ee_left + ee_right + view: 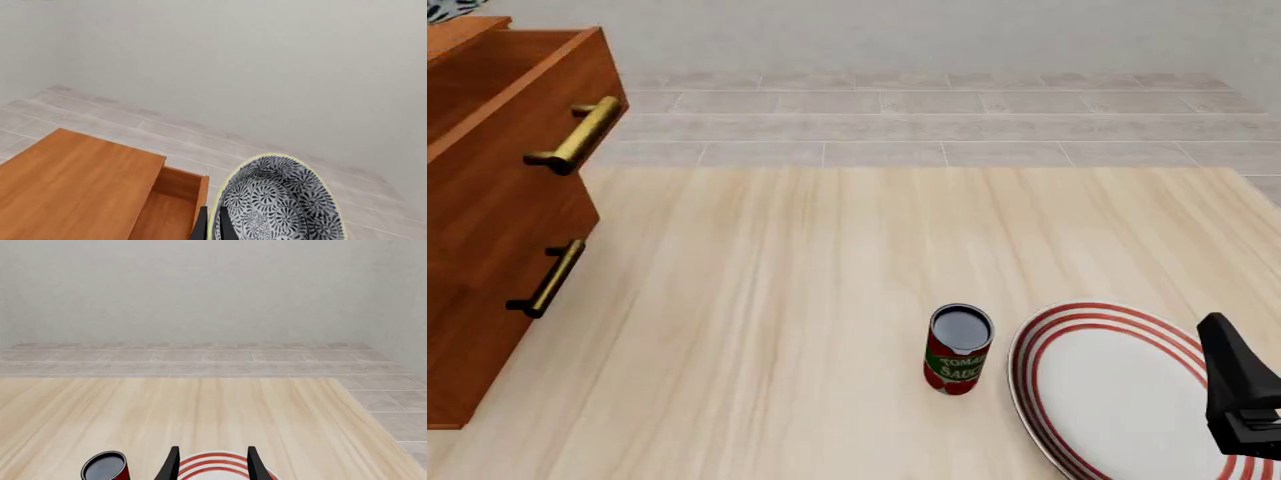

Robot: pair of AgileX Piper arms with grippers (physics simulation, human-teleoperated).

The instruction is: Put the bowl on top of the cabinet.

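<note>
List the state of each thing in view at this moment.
bowl: held up by its rim in the left end effector, not yet over the cabinet top.
cabinet: top drawer pulled out, lower one shut.
tomato sauce can: upright on the table.
plate: flat, bare.
right end effector: open above the plate.

Cabinet (501, 200): stood at the far left of the bench (827, 300), drawer fronts facing right, top drawer (175, 200) pulled out.
Can (960, 349): upright on the bench, right of centre, near the front edge.
Plate (1121, 400): lay flat just right of the can, at the front right corner.
Right claw (212, 467): hung over the plate's near part.
Bowl (280, 200): sat in the left claw (210, 225), raised beside the open drawer, above cabinet-top level.
Floor (961, 120): lay behind the bench.
</note>
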